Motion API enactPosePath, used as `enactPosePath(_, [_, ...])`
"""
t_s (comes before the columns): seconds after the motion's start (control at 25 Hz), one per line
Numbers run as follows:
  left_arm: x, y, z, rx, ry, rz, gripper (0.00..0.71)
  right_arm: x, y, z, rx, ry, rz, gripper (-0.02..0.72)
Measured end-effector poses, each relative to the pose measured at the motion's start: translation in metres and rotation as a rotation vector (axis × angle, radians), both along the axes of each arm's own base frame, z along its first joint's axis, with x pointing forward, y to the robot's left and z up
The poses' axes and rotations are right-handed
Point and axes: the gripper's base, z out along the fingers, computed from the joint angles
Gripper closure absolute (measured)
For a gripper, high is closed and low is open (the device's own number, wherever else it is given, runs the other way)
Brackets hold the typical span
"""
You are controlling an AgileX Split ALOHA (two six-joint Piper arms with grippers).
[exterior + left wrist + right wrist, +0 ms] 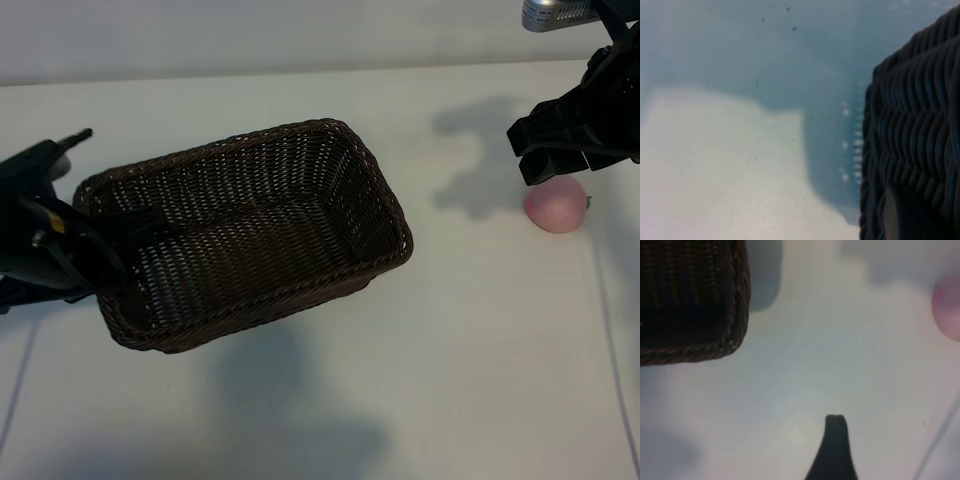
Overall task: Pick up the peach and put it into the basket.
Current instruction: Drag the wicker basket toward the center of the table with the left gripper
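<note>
peach (pixel 557 204) on table (pixel 450 380), right edge of frame, just below right claw (pixel 545 160), fingers spread, empty | basket (pixel 250 230) centre-left, well apart from peach | left claw (pixel 125 235) clamped on basket's left rim | right arm nearer

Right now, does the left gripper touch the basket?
Touching. The exterior view shows the left gripper clamped on the basket at its short end wall, one finger inside; the basket hangs tilted above its shadow.
</note>
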Motion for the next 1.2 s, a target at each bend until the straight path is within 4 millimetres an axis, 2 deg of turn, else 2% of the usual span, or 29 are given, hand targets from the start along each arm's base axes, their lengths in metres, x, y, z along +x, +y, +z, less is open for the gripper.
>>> enactPosePath(0.12, [0.0, 0.003, 0.008, -0.032, -0.018, -0.014, 0.616, 0.0, 0.0, 0.0, 0.0, 0.0, -0.001, 0.116])
enactPosePath(0.36, [0.012, -0.002, 0.026, -0.115, -0.083, -0.083, 0.616, 0.0, 0.0, 0.0, 0.0, 0.0, -0.001, 0.116])
enactPosePath(0.52, [0.034, -0.008, 0.034, -0.094, -0.065, -0.166, 0.617, 0.0, 0.0, 0.0, 0.0, 0.0, 0.0, 0.116])
enactPosePath(0.72, [0.076, -0.019, 0.027, -0.037, 0.019, -0.281, 0.617, 0.0, 0.0, 0.0, 0.0, 0.001, 0.0, 0.116])
enactPosePath(0.88, [0.104, -0.031, 0.025, -0.025, 0.01, -0.338, 0.617, 0.0, 0.0, 0.0, -0.001, 0.003, 0.0, 0.116])
enactPosePath(1.04, [0.124, -0.043, 0.016, -0.03, 0.005, -0.371, 0.617, 0.0, 0.0, 0.0, -0.002, 0.004, 0.001, 0.116])
enactPosePath(1.2, [0.137, -0.054, -0.003, -0.051, 0.029, -0.386, 0.617, 0.0, 0.0, 0.0, -0.002, 0.005, 0.001, 0.116])
